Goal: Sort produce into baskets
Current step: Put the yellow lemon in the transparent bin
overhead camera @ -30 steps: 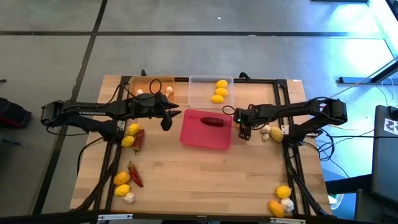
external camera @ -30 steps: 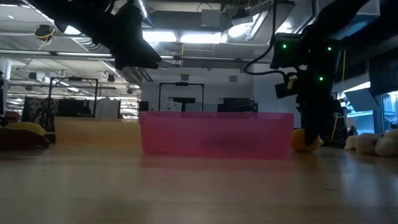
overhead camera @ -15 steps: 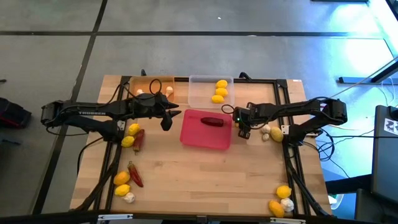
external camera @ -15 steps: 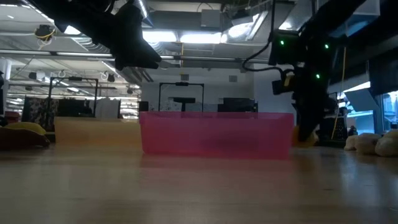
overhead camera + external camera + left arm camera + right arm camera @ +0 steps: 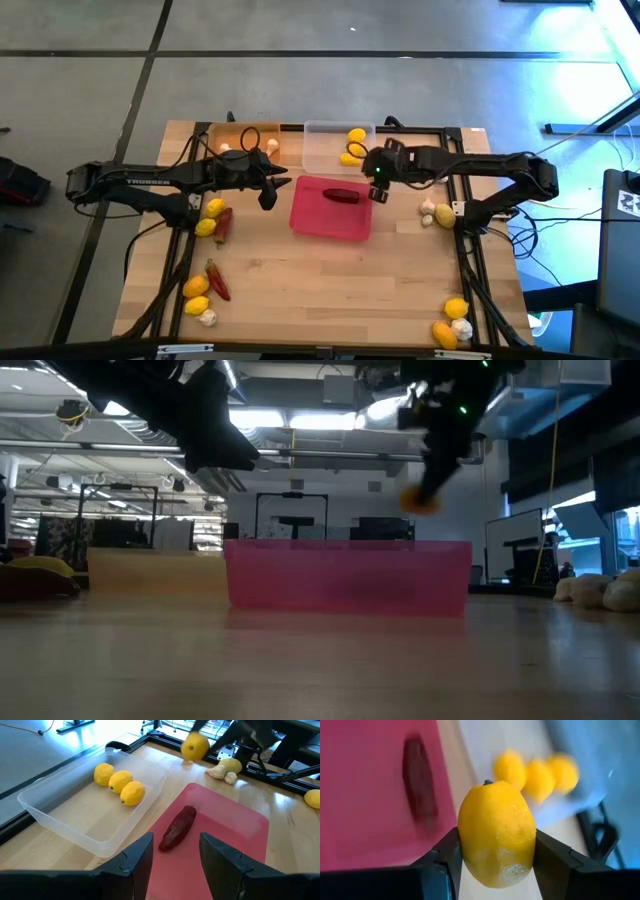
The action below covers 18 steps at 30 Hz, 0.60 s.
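Observation:
My right gripper (image 5: 376, 189) hangs over the pink-red basket's (image 5: 330, 222) far right corner, shut on a yellow lemon (image 5: 496, 840) that is high above the table (image 5: 420, 500). One dark red chili (image 5: 178, 827) lies in the pink-red basket. The clear basket (image 5: 322, 133) beyond it holds three lemons (image 5: 120, 781). The orange basket (image 5: 240, 133) at its left holds garlic bulbs (image 5: 247, 145). My left gripper (image 5: 175, 862) stands open at the pink-red basket's left side (image 5: 268, 195), with nothing between its fingers. My right gripper pinches the lemon's two long sides (image 5: 470, 852) between its two fingers (image 5: 445, 857), around the lemon's middle. The fingers slant down from the table's right side. The lemon is lifted clear, its stem end (image 5: 488, 783) pointing away from the gripper.
Loose produce lies in heaps: lemons and a chili at the left (image 5: 212, 220), more at the near left (image 5: 205, 295), garlic and a lemon at the right (image 5: 437, 213), lemons and garlic at the near right corner (image 5: 452, 322). Black frame rails (image 5: 468, 230) run along both sides.
My right gripper has taken hold of the lemon that lay on the table right of the pink-red basket. It has risen with it and swung toward the table's far left, toward the clear basket. The lemon is now lifted clear.

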Tool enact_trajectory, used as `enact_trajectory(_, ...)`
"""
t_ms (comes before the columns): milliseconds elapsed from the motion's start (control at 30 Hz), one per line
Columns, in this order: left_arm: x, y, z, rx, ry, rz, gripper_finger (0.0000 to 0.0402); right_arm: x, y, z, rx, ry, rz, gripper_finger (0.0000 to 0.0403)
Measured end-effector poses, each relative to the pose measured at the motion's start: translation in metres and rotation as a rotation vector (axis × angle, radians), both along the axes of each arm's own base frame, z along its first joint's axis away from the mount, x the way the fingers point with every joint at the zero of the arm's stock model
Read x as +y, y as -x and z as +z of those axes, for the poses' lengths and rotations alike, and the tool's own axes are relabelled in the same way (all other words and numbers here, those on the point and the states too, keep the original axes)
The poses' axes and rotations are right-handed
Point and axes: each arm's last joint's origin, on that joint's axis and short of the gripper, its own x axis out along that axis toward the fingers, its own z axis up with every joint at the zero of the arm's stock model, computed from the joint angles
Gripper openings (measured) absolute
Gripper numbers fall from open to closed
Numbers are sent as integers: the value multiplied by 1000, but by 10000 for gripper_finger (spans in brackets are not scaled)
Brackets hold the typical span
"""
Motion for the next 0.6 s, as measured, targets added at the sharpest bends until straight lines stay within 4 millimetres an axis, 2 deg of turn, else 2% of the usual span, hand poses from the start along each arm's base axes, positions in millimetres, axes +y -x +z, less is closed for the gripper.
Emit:
enact_trajectory(133,0,0,0,0,0,0,155,-12,-9,16,-108,68,33,174)
enact_trajectory(300,0,0,0,0,0,0,154,-39,-13,19,-188,91,24,174)
enact_trajectory(433,0,0,0,0,0,0,154,-68,-12,9,-190,33,-16,174)
enact_trajectory(600,0,0,0,0,0,0,154,-100,-12,-18,-154,-65,-137,175)
